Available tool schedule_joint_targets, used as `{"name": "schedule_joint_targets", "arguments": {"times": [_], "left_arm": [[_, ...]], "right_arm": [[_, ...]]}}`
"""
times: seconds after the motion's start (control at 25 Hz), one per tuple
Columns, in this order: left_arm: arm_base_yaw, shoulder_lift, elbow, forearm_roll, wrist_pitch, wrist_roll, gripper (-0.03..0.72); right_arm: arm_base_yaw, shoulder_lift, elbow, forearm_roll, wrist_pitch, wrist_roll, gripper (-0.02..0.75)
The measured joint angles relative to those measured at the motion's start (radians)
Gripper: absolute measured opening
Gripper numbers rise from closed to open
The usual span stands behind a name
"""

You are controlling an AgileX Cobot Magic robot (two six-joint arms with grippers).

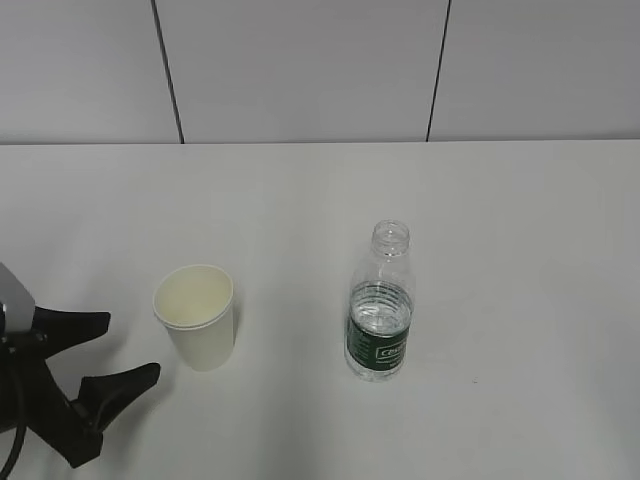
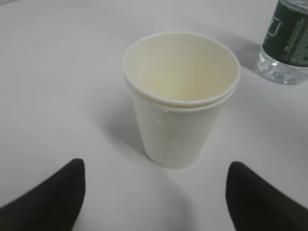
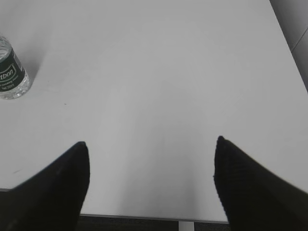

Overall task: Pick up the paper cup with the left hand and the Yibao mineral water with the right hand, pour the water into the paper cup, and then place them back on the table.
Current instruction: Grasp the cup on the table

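Observation:
The cream-white paper cup (image 1: 197, 316) stands upright on the white table (image 1: 500, 220), left of the middle. The Yibao mineral water (image 1: 380, 305), a clear capless bottle with a dark green label, stands upright to its right. My left gripper (image 1: 130, 348) is open at the lower left, its fingertips just short of the cup and apart from it. In the left wrist view the cup (image 2: 180, 96) stands ahead of the open left gripper (image 2: 155, 175), with the bottle's base (image 2: 286, 41) at the top right. My right gripper (image 3: 150, 144) is open and empty, out of the exterior view; the bottle (image 3: 10, 72) is far to its left.
A pale panelled wall (image 1: 300, 70) runs behind the table's far edge. In the right wrist view the table's near edge (image 3: 144, 217) lies just under the fingers and its right edge (image 3: 288, 48) is at the top right.

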Motion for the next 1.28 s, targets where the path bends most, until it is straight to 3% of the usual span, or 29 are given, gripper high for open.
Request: {"name": "schedule_joint_targets", "arguments": {"times": [0.32, 1.28], "left_arm": [[0.0, 0.002, -0.051, 0.038, 0.0, -0.057, 0.591], [-0.004, 0.059, -0.144, 0.127, 0.001, -0.063, 0.591]], "right_arm": [[0.0, 0.0, 0.0, 0.0, 0.0, 0.0, 0.592], [0.0, 0.0, 0.0, 0.0, 0.0, 0.0, 0.592]]}}
